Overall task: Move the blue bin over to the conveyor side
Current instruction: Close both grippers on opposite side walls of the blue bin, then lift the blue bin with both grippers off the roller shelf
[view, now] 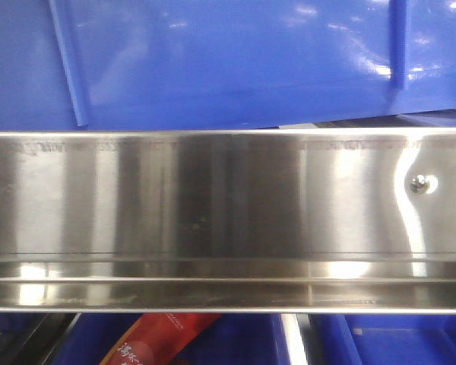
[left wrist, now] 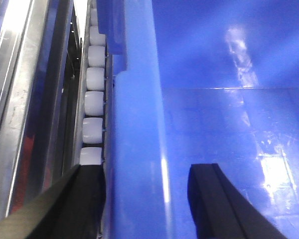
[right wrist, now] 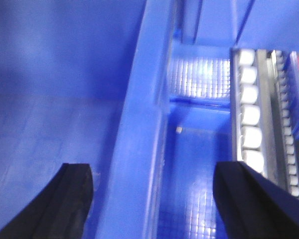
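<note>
The blue bin (view: 235, 61) fills the top of the front view, glossy, with a thin rib on its wall. In the left wrist view its thick rim (left wrist: 139, 124) runs up the frame between the two black fingers of my left gripper (left wrist: 147, 169). That gripper is open: one finger (left wrist: 84, 199) is at the outer side and the other is inside the bin, apart from the rim. My right gripper (right wrist: 153, 167) is open wide astride the opposite rim (right wrist: 144, 124), gripping nothing. The conveyor is in view in both wrist views.
A stainless-steel rail (view: 228, 198) crosses the front view just below the bin. Rows of white rollers (left wrist: 94, 102) (right wrist: 249, 114) run close beside each rim. Another blue crate with a grid floor (right wrist: 199, 149) lies beside the right rim. A red package (view: 163, 338) sits below the rail.
</note>
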### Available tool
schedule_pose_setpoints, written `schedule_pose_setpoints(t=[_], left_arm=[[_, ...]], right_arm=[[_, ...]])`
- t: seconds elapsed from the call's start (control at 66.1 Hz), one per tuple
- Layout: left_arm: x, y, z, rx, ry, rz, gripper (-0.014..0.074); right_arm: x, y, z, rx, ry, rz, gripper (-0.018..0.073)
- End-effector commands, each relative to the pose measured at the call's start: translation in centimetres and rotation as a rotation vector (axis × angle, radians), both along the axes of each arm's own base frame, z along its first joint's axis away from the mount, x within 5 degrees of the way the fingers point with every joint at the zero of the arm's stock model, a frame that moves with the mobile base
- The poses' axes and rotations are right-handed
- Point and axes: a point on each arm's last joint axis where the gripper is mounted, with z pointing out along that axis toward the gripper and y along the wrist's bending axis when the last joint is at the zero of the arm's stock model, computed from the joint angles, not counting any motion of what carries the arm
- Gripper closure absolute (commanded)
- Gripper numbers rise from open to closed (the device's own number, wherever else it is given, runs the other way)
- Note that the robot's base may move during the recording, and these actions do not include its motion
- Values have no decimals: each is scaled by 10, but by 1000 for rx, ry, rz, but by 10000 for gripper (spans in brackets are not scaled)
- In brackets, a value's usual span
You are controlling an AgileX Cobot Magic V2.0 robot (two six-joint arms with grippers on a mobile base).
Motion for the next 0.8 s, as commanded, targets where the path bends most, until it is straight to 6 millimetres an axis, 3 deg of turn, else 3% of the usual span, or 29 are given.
schedule_pose_setpoints(t=[0.0, 0.272, 0.787], left_arm=[[0, -2, 3, -6, -17, 0, 309], [0, -2, 3, -6, -17, 0, 309], [0, -2, 3, -6, -15, 0, 309]], right_arm=[[-1, 0, 3, -5, -15, 8, 167], [-4, 18, 2, -91, -21, 12, 167], [5, 21, -9, -114, 8, -35, 167]])
